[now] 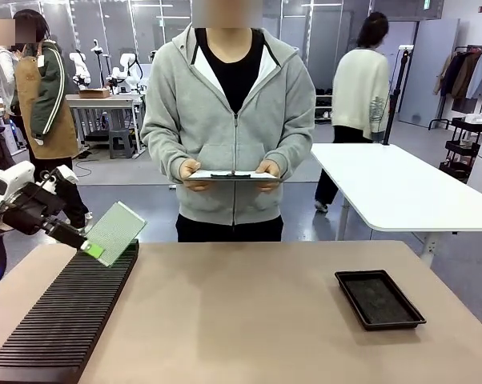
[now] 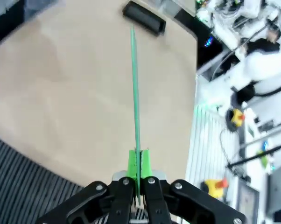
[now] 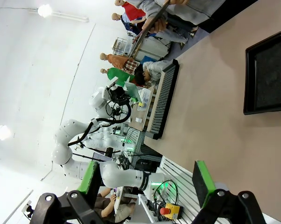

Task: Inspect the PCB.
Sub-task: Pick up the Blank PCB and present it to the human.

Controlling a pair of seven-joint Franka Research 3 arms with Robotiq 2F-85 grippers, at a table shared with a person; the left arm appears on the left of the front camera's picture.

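At the left of the front view the left gripper is pinching the PCB by its lower left corner, its green pads pressed together on the board's two faces. The PCB is hanging in the air just above the far end of the black slotted rack, clear of the slots. It is tilting, with its long axis rising from the fingers up and to the right and its pale, finely dotted face turning toward the camera. In the left wrist view the board is showing edge-on as a thin green line, running straight out from between the fingers and pointing across the tan table toward the tray. Past the far edge of the table, in the middle, a person is standing and holding a clipboard level in both hands. Further right, a shallow black tray is lying flat on the table, well apart from the rack. In the right wrist view the right gripper is hanging above the table with its jaws spread wide and nothing between them.
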